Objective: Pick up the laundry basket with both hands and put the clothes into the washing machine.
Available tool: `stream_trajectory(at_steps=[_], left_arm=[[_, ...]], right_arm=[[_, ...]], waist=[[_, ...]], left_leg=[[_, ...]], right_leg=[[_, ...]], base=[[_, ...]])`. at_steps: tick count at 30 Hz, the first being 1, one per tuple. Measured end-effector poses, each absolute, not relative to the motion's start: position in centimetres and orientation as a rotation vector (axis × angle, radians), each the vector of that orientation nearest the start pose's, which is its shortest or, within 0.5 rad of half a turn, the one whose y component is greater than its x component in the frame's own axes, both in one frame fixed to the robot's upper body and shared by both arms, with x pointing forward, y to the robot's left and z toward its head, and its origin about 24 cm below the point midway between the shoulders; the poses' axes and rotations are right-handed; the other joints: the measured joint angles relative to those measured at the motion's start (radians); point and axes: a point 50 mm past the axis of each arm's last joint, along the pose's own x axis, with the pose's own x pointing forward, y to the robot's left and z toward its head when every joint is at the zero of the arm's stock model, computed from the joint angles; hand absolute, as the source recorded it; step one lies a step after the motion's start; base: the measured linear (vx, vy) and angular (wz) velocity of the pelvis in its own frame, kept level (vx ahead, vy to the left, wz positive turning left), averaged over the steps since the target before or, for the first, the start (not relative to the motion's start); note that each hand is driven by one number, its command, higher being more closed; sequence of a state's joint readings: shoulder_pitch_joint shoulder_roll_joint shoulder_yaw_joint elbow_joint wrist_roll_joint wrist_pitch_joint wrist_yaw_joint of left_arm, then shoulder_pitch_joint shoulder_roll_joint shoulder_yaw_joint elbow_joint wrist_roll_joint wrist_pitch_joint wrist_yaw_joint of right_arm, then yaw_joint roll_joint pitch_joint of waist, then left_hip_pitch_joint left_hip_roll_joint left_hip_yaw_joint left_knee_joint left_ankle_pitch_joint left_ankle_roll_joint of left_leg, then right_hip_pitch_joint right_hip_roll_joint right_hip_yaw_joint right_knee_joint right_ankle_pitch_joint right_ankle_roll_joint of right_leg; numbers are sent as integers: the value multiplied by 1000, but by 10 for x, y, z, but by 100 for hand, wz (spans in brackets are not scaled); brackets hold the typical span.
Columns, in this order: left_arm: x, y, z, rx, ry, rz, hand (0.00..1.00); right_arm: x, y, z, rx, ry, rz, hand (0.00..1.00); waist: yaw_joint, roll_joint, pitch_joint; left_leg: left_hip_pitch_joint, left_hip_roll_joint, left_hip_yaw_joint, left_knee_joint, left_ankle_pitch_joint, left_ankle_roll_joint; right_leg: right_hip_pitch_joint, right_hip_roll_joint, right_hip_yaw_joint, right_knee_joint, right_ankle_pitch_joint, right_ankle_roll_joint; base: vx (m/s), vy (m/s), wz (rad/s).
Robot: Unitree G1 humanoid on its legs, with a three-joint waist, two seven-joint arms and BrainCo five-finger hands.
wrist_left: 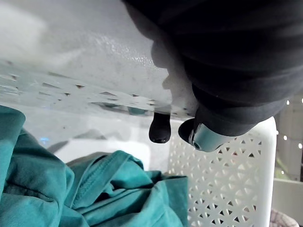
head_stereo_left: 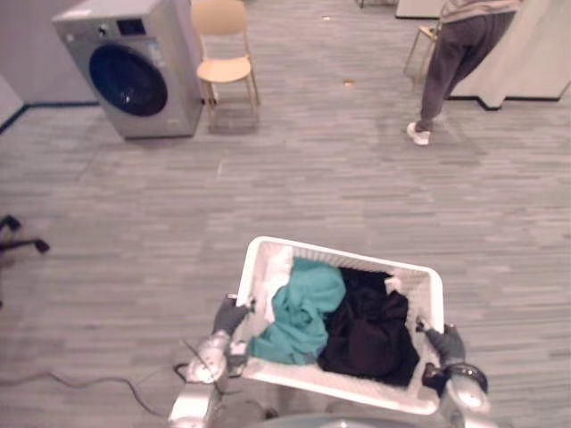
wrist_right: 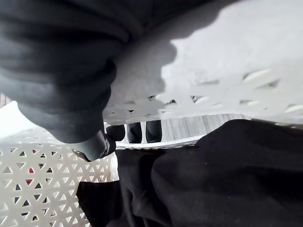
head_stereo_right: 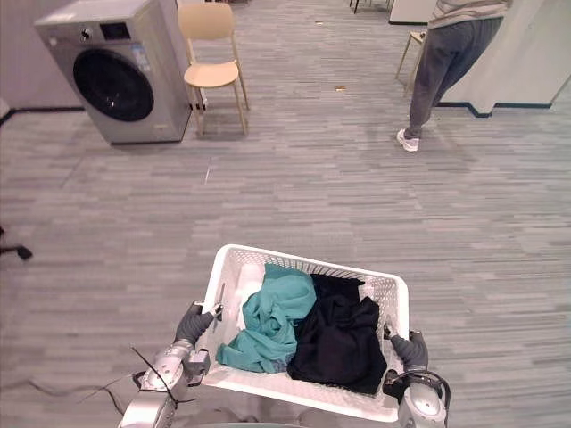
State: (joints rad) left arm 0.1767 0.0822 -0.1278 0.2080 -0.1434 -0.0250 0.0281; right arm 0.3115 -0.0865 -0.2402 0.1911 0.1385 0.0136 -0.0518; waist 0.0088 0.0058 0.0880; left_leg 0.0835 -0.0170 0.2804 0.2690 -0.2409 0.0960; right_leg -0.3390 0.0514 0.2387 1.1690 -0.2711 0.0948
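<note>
Two hands grip laundry basket (head_stereo_left: pixel 343 259) sides: left hand (head_stereo_left: pixel 229 316), right hand (head_stereo_left: pixel 445 343), fingers curled over rim. Pickup seems done; clothes (head_stereo_left: pixel 303 312) inside; washing machine (head_stereo_left: pixel 134 67) well apart, loading remains.

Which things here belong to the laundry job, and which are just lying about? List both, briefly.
Belongs to the job: laundry basket; teal garment and black garment inside it; washing machine; left hand and right hand, each curled on the basket's rim.

Just lying about: chair beside the washing machine; person far right.
</note>
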Motion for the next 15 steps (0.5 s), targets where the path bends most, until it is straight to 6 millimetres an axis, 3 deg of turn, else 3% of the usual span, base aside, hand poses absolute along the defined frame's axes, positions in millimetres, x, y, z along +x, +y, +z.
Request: stream_trajectory(at_steps=[1, 3, 4, 5, 6, 7, 8, 9, 10, 11, 12, 13, 15], left_arm=[[200, 150, -42, -54, 360, -26, 100], [203, 149, -40, -52, 350, -30, 100], [205, 147, -40, -51, 346, -40, 100], [206, 145, -39, -51, 345, -47, 100], [204, 142, -43, -56, 361, -50, 100], [205, 137, -48, -78, 383, -46, 100], [206, 137, -47, -76, 381, -48, 100], [207, 138, -47, -76, 379, -44, 100], [207, 138, -47, -76, 381, -45, 100], [207, 137, -48, -76, 382, -49, 100], [205, 138, -48, -76, 385, -49, 100], [204, 139, -49, -77, 386, -44, 100], [201, 141, -51, -81, 393, -30, 100]], right_arm=[[146, -246, -54, 38, 467, -410, 100], [146, -246, -52, 40, 453, -412, 100], [147, -248, -51, 42, 448, -419, 100], [145, -250, -51, 45, 451, -428, 100], [144, -251, -52, 40, 458, -431, 100], [142, -257, -53, 15, 474, -431, 100], [142, -257, -53, 17, 474, -432, 100], [143, -256, -53, 30, 470, -430, 100], [142, -256, -53, 34, 471, -430, 100], [140, -257, -54, 41, 477, -434, 100], [138, -256, -55, 46, 480, -431, 100], [139, -255, -54, 41, 480, -423, 100], [141, -254, -54, 36, 478, -407, 100]], waist=[[-12, 11, -3], [-34, 14, -1], [-29, 13, -2], [-31, -6, -15], [-36, -5, -24], [-32, 36, -40], [-32, 36, -40], [-31, 39, -40], [-34, 43, -38], [-38, 49, -35], [-33, 48, -33], [-25, 49, -31], [6, 39, -19]], left_leg=[[27, 6, -8, -7, 1, -1], [123, 17, -15, -10, -15, -25], [160, 25, -16, -9, -38, -43], [198, 17, -41, -6, -72, -64], [225, 23, -67, -7, -76, -66], [230, 71, -113, 40, -48, -103], [224, 71, -124, 68, -30, -117], [175, 88, -155, 214, 66, -139], [140, 101, -172, 297, 126, -157], [57, 135, -218, 506, 219, -237], [-36, 164, -224, 726, 244, -277], [-80, 178, -218, 810, 237, -268], [-182, 209, -186, 906, 186, -199]], right_leg=[[-30, -2, -28, -71, -19, -7], [-95, -9, -90, -405, -10, -16], [-119, 5, -86, -545, 39, -25], [-120, 7, -63, -711, 194, -14], [-111, 6, -78, -691, 276, -45], [-109, 36, -115, -603, 193, -121], [-108, 35, -121, -583, 174, -128], [-73, 39, -141, -560, 129, -178], [-41, 40, -146, -577, 121, -189], [46, 43, -148, -640, 111, -184], [133, 50, -148, -714, 107, -184], [174, 54, -145, -745, 106, -185], [276, 59, -120, -825, 94, -193]], base=[[643, 62, 37], [757, -51, 37], [856, -157, 35], [740, -164, 40], [862, -188, 44], [722, -152, 28], [821, -166, 25], [536, -122, 28], [634, -123, 48], [570, -87, 51], [529, -68, 38], [443, -55, 0], [370, -19, -30]])
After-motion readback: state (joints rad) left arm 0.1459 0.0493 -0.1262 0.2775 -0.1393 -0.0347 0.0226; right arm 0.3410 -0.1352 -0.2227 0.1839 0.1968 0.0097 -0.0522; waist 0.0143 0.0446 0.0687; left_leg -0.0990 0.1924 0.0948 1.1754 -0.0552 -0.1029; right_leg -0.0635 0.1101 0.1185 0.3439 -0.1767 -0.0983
